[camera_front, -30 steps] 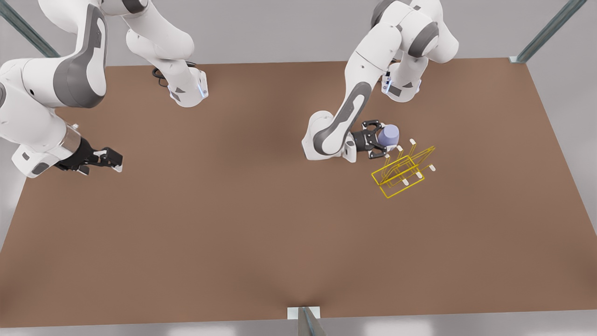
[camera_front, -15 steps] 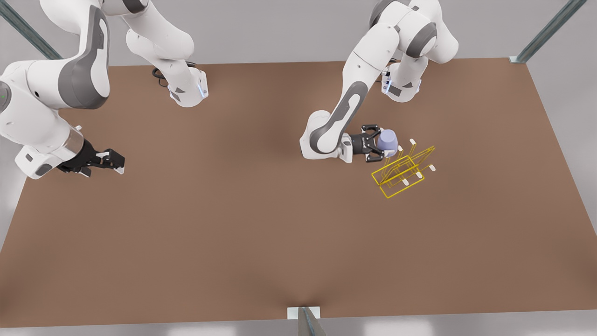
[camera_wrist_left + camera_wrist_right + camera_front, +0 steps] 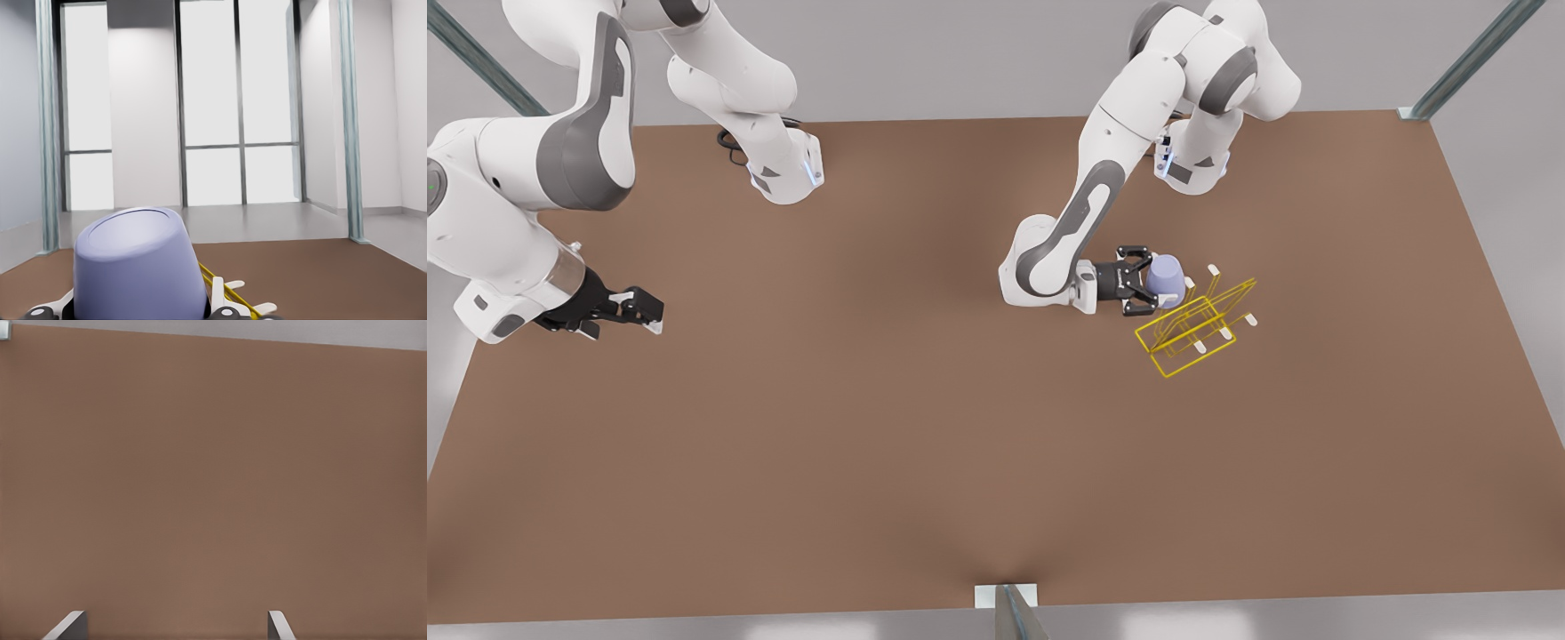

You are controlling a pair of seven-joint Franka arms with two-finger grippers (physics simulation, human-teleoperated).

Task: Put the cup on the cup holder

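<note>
While the front view shows the left gripper [image 3: 1144,283] pinching the cup [image 3: 1166,276] upturned over the cup holder [image 3: 1193,324], presumably to seat on a prong, the right gripper [image 3: 643,308] waits well apart; left wrist view: cup [image 3: 139,272] base-up; right wrist view: fingers [image 3: 279,625] spread; no writing.

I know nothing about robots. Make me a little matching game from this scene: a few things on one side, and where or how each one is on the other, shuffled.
Things:
1. cup
2. cup holder
3. left gripper
4. right gripper

States:
A. open, holding nothing, waiting over bare table at the front view's left
B. yellow wire, standing on the table
C. lavender-blue, turned bottom-up
D. shut on the cup, next to the rack

Pairs: 1-C, 2-B, 3-D, 4-A
</note>
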